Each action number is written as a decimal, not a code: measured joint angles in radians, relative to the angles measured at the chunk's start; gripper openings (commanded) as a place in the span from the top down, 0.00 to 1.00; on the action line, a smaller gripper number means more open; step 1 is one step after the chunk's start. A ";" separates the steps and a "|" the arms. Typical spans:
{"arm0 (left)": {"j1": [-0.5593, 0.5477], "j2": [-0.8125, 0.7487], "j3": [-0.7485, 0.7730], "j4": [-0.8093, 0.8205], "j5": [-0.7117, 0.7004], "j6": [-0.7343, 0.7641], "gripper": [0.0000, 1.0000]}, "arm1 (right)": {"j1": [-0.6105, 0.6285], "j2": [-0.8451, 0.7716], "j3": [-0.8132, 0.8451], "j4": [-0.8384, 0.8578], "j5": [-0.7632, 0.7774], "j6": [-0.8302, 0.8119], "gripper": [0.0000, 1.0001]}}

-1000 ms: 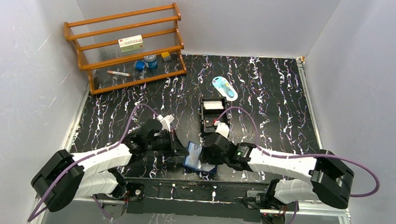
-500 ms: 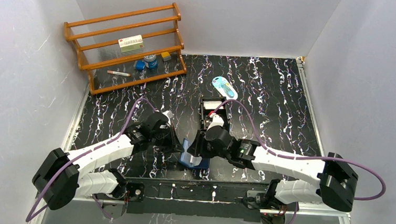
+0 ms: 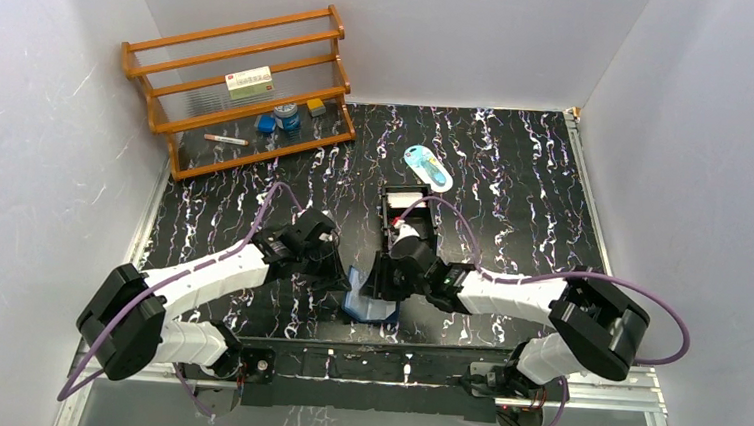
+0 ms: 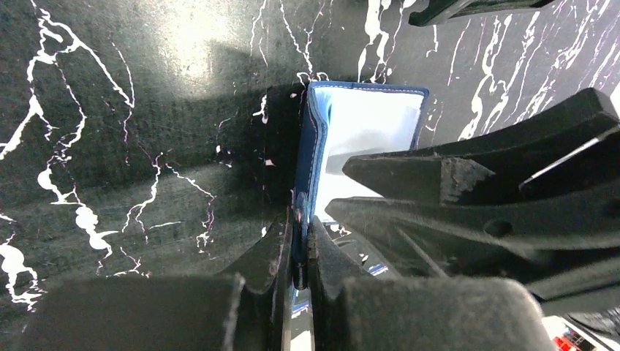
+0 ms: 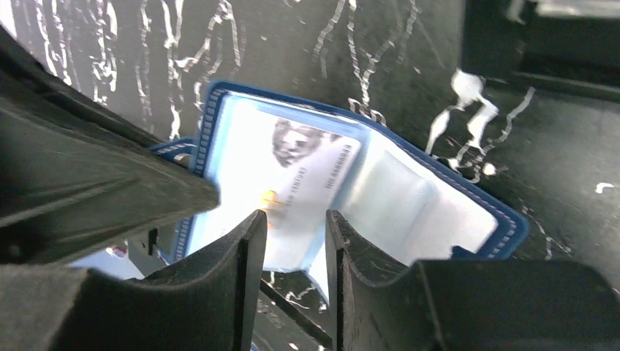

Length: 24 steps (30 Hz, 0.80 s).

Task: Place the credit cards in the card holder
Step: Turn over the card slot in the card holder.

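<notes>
A navy-blue card holder (image 5: 398, 194) with shiny pale-blue lining shows a whitish card (image 5: 311, 164) with grey print and a gold spot, against a black table (image 5: 292, 58) veined with white marbling.

Glossy-pocketed card holder (image 5: 409, 205), wooden rack (image 3: 257, 155)
</notes>
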 measured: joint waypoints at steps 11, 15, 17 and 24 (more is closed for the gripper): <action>-0.010 0.006 0.018 0.001 -0.004 -0.013 1.00 | -0.054 -0.061 -0.141 0.044 -0.045 -0.002 0.63; -0.013 0.002 0.006 0.085 0.028 -0.019 1.00 | -0.061 -0.061 -0.150 0.067 -0.051 -0.005 0.64; -0.013 -0.005 -0.013 0.132 0.045 -0.027 1.00 | -0.062 -0.061 -0.150 0.074 -0.056 -0.005 0.64; -0.013 -0.016 -0.076 0.227 0.073 -0.048 1.00 | -0.072 -0.061 -0.171 0.100 -0.073 -0.009 0.64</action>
